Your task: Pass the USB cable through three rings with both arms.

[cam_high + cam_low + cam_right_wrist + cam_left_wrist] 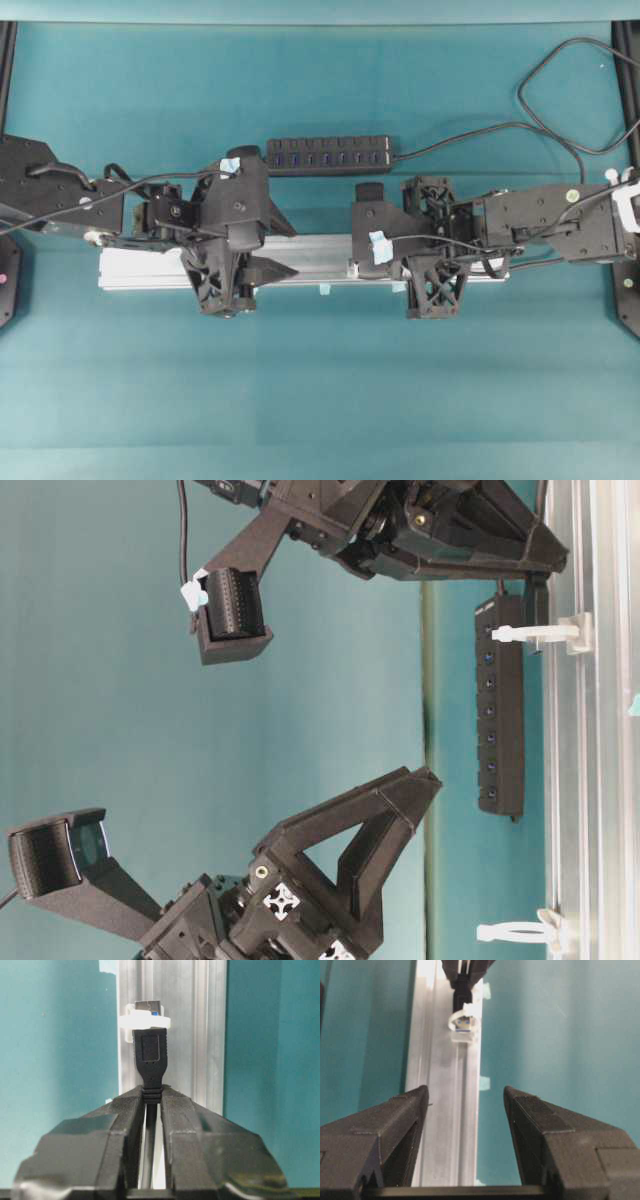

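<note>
The right claw [152, 1097] was clamped on the USB cable [150, 1062] just behind the plug, and the silver tip had entered a whitish ring [144, 1021] standing on the aluminium rail [200, 1035] — the metal end poked out on the ring's far side while the black plug body sat at its mouth. From the opposite end, the left claw [465, 1110] stood wide open and empty, lined up along the rail [445, 1125] with the same ring [462, 1022] and the approaching plug [461, 995] ahead of it. In the overhead view both claws hung over the rail [140, 268] on the teal tabletop [320, 400], the left one [285, 270] facing the right one [352, 262] across a short gap. By my reading, this was the first of the three rings being threaded: the plug was only partly through, the hand-over to the left claw was not yet made, and the other rings — two showed in the table-level view [535, 632] [515, 932] — remained to be passed.
</note>
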Controlling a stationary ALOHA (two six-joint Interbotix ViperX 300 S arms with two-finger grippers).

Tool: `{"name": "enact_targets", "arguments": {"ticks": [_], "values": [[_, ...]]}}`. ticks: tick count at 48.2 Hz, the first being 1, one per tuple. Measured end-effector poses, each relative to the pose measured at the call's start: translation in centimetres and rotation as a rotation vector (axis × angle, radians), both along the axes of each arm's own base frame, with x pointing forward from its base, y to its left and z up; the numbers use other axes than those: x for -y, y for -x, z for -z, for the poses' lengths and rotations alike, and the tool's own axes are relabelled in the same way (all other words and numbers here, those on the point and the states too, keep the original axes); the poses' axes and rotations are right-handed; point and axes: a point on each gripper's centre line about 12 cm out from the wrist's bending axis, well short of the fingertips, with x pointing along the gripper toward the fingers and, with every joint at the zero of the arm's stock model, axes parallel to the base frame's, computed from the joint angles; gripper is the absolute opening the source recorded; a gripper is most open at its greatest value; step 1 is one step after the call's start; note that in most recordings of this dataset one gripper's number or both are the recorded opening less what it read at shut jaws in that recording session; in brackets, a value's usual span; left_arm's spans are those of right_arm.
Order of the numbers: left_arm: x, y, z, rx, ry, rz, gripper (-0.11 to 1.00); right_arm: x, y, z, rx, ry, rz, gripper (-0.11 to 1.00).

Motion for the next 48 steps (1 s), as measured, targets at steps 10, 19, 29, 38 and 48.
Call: {"name": "enact_targets", "arguments": {"ticks": [10,19,29,38,48], "values": [[0.0,0.1,0.1,-0.003,0.003,-0.002,0.63,0.0,-0.3,-0.1,0.025,-0.006,0.005,-0.06],[0.0,0.2,0.3,-0.006,0.003,-0.002,0.62,-0.1,-0.4,0.3,0.022,-0.011,0.007,-0.06],[0.0,0.2,0.3,-0.006,0.004,-0.003,0.62,-0.5,-0.5,0.9,0.006,-0.013,-0.003,-0.06],[0.0,0.2,0.3,-0.006,0.003,-0.002,0.62,-0.5,-0.8,0.8,0.020,-0.015,-0.004,-0.06],[0.0,0.1,0.2,0.000,0.002,-0.002,0.62,-0.5,-1.6,0.5,0.062,-0.016,-0.005,-0.06]]}}
